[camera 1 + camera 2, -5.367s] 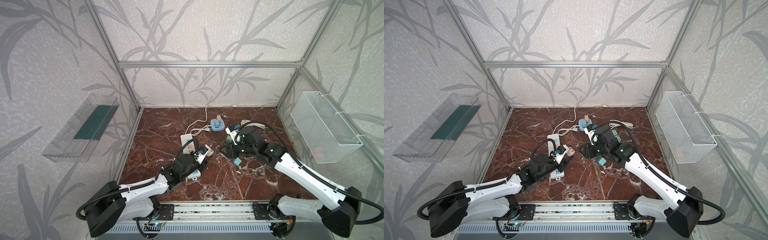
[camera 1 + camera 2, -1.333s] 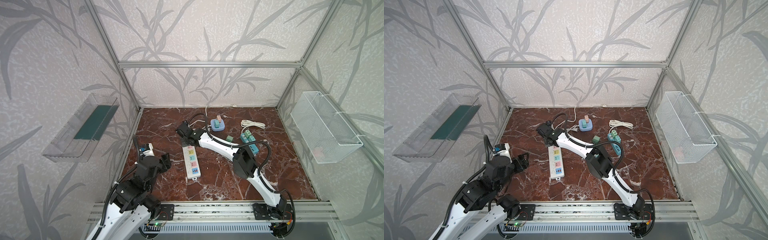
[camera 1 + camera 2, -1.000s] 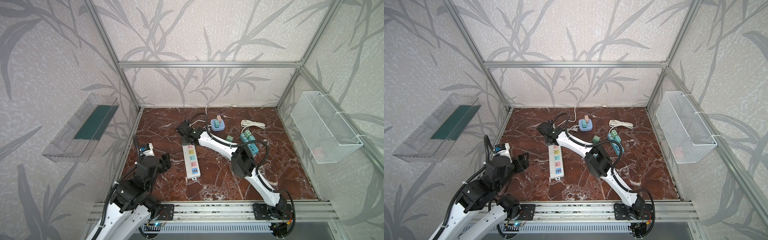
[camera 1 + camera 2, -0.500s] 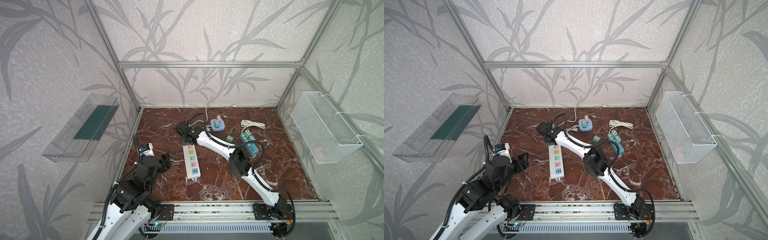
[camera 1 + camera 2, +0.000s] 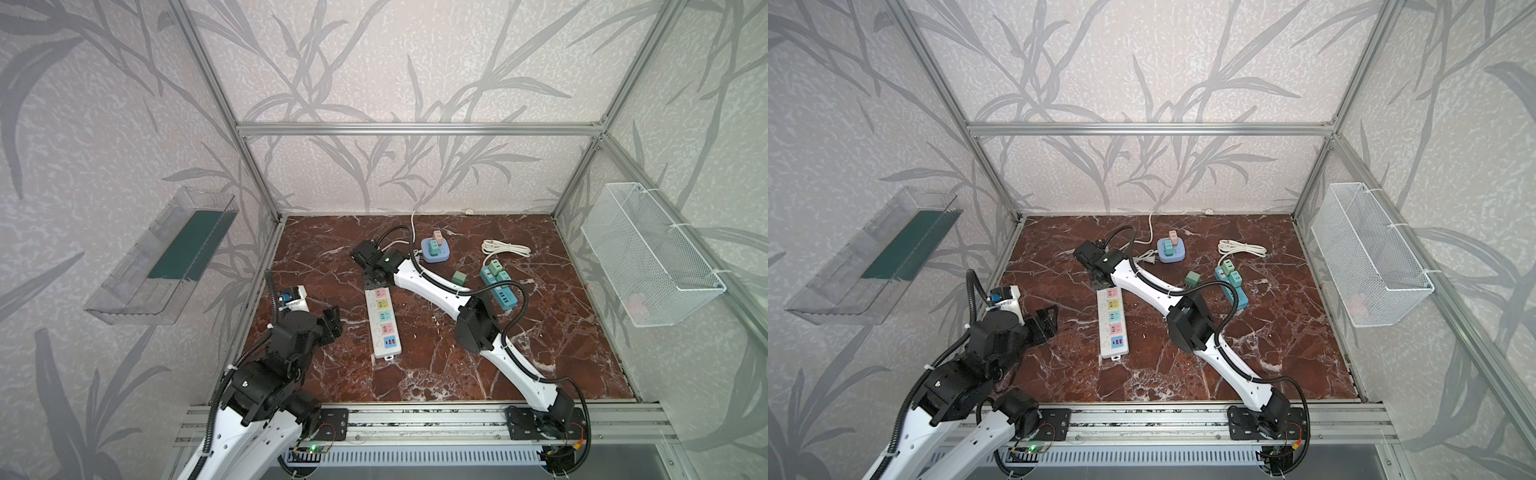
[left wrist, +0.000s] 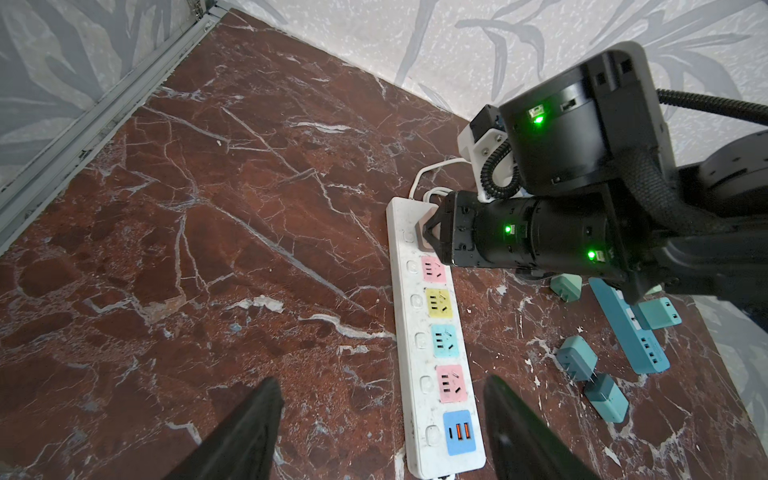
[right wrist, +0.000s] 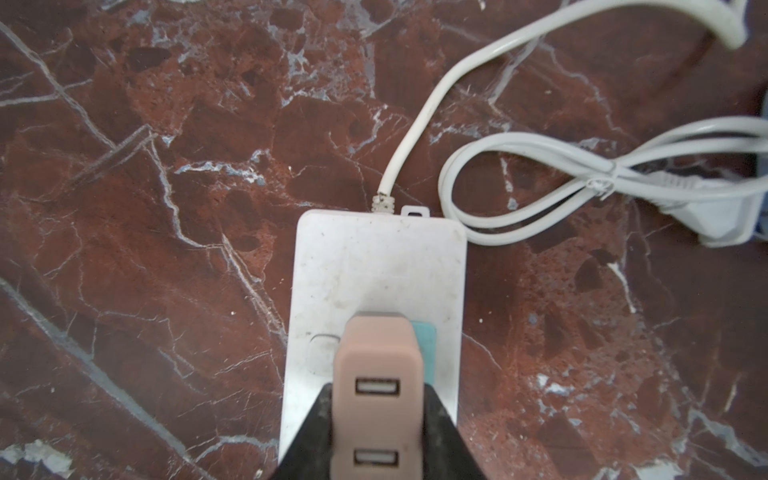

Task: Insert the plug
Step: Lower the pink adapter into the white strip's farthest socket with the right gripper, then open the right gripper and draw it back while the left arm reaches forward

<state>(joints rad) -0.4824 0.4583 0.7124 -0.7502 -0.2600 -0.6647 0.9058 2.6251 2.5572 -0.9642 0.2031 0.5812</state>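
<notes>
Nearest the front rail, off the left side of the white power strip (image 5: 384, 320) in both top views, the left gripper (image 5: 331, 323) hangs above the marble floor (image 5: 419, 370). Its fingers (image 6: 249, 432) stand wide apart with nothing between them. In the left wrist view they frame the strip's near end, where a blue USB panel (image 6: 459, 432) sits. Going up the strip from that panel come a pink, a teal, a yellow and another pink socket, all bare. The right arm reaches across the middle to the strip's far end, the one its cord (image 7: 415, 137) leaves from, and the right gripper (image 5: 1098, 279) points down over it. The plug (image 7: 376, 345), a pink block with two USB ports in its top, stands upright there on the strip's last socket. A sliver of that socket's teal face (image 7: 427, 345) shows beside the plug. How deep its prongs sit cannot be seen. The right gripper's fingers (image 7: 440, 419) are narrow and lie close along both sides of the plug; whether they press it or only flank it I cannot tell. Just past the strip's far end lies a tied bundle of white cord (image 7: 540, 166). Off the strip's right side lie a loose green plug (image 5: 459, 277) and a teal strip (image 5: 500, 293) with plugs in it. Farther back from the strip sits a blue hub (image 5: 435, 253).
</notes>
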